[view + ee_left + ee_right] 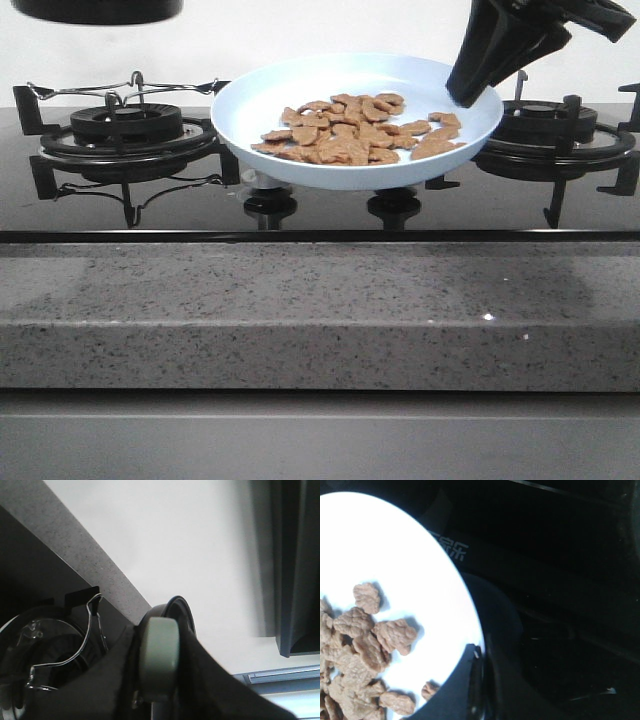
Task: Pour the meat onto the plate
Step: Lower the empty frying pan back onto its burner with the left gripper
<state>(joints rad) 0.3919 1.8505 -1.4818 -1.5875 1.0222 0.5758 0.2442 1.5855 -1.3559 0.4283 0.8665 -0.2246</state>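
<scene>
On plate (300,85): meat (355,130) (right gripper (470,90) clamps rim).

Right gripper (470,92) hides part of plate (300,90) rim; its arm is cut off at the frame top. Dark object (98,10) is cropped at top edge, unidentifiable. Left gripper's jaw state is unreadable. Meat (355,655) is cut by frame edge.

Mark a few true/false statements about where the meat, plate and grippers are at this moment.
1. The meat lies on the pale blue plate. True.
2. The plate sits on the left burner. False: it is between the two burners.
3. The right gripper is at the plate's right rim. True.
4. The meat is piled on the granite counter edge. False: none lies there.
</scene>
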